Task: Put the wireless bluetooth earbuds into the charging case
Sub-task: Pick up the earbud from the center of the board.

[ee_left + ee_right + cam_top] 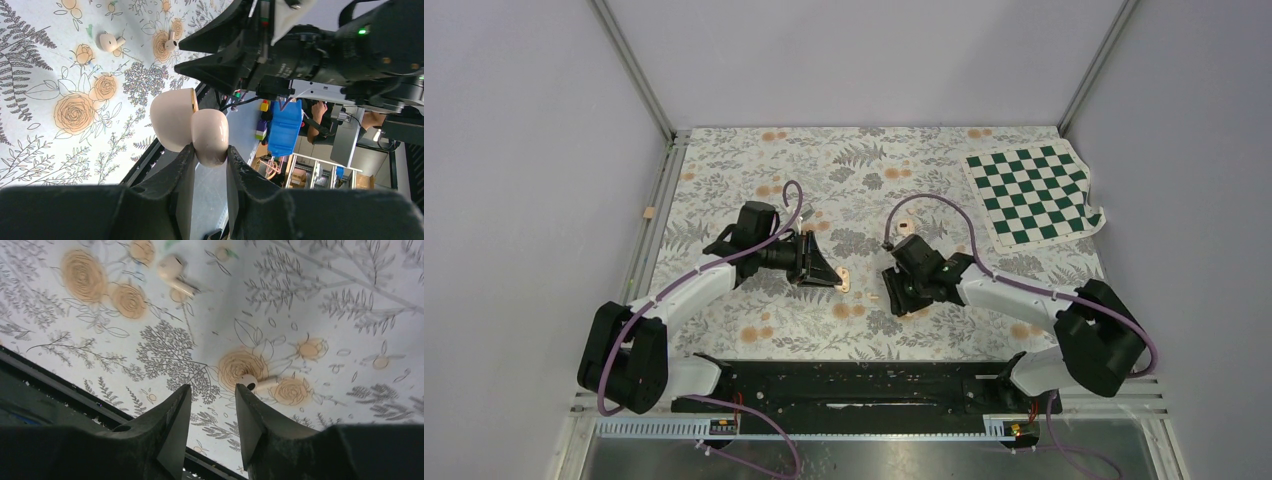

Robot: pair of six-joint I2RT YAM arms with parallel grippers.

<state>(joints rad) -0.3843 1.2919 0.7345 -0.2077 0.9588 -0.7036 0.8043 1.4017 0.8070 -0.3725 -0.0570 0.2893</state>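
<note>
My left gripper (pixel 829 275) is shut on the pale peach-pink charging case (pixel 844 281) and holds it above the floral mat. In the left wrist view the case (pixel 210 131) sits between the fingertips of the left gripper (pixel 210 149), with its lid swung open to the left. Two cream earbuds lie on the mat, one (pixel 111 41) to the left and one (pixel 171 44) close to the right gripper's tips. My right gripper (pixel 894 296) is open and low over the mat. In the right wrist view the right gripper (pixel 212 390) has one earbud (pixel 252 382) just past its right fingertip and the other (pixel 175 272) farther off.
A green-and-white checkered cloth (pixel 1032 192) lies at the back right. A small tan block (pixel 649 212) sits on the left frame rail. The black base rail (pixel 854 385) runs along the near edge. Grey walls close in the back and sides.
</note>
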